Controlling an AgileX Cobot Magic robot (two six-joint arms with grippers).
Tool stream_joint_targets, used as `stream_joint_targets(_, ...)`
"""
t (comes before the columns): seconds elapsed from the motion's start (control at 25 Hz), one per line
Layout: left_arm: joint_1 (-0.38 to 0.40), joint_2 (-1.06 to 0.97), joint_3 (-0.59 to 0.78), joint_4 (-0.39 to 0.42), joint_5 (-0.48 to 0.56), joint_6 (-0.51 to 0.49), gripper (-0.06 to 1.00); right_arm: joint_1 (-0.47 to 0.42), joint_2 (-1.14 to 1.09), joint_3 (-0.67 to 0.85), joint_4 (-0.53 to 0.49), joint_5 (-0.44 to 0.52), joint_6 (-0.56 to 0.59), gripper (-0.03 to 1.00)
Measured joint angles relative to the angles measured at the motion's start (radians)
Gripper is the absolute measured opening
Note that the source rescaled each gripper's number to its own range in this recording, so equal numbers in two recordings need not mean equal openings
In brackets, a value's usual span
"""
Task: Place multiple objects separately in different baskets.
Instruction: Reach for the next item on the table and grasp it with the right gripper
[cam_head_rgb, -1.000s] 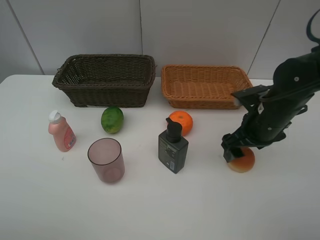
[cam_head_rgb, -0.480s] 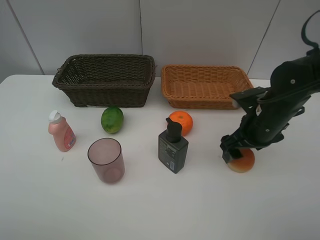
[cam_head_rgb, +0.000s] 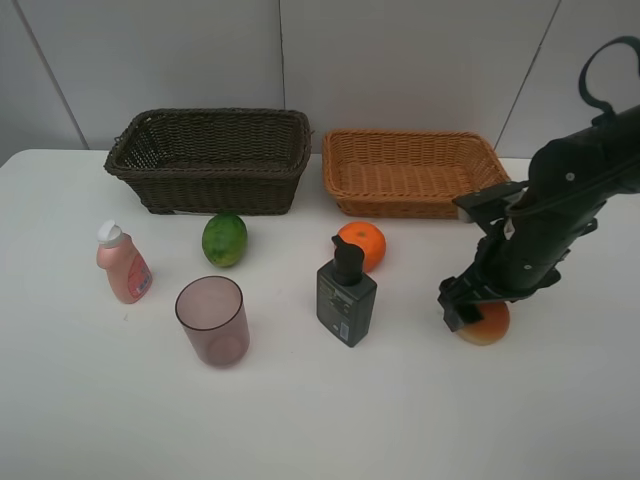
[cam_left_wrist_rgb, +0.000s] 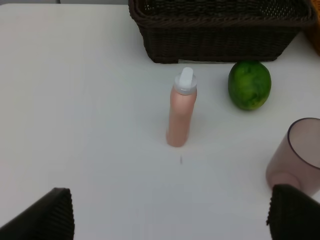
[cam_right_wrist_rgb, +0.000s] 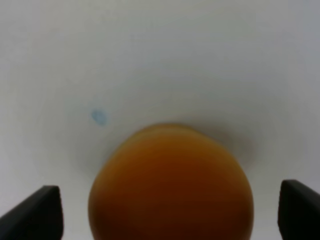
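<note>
My right hand (cam_head_rgb: 466, 306) is spread wide, one finger on either side of the red-orange peach (cam_head_rgb: 487, 324). The peach sits on the white desk (cam_head_rgb: 400, 420) in front of the light tan basket (cam_head_rgb: 410, 172) and, being round, shows no long axis. My left hand (cam_left_wrist_rgb: 170, 220) is spread too, holding nothing, high up and well short of the pink bottle (cam_left_wrist_rgb: 180, 117), which stands upright. The tan basket and the dark brown basket (cam_head_rgb: 210, 160) to its left lie lengthwise along a pale panelled wall (cam_head_rgb: 400, 60).
</note>
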Motion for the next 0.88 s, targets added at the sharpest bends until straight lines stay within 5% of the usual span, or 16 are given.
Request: stream_joint_targets(0.88,0.0,0.0,0.0,0.0,0.0,0.0,1.0,-0.001,0.063,-0.001,-0.005,-0.025,0.0,0.94)
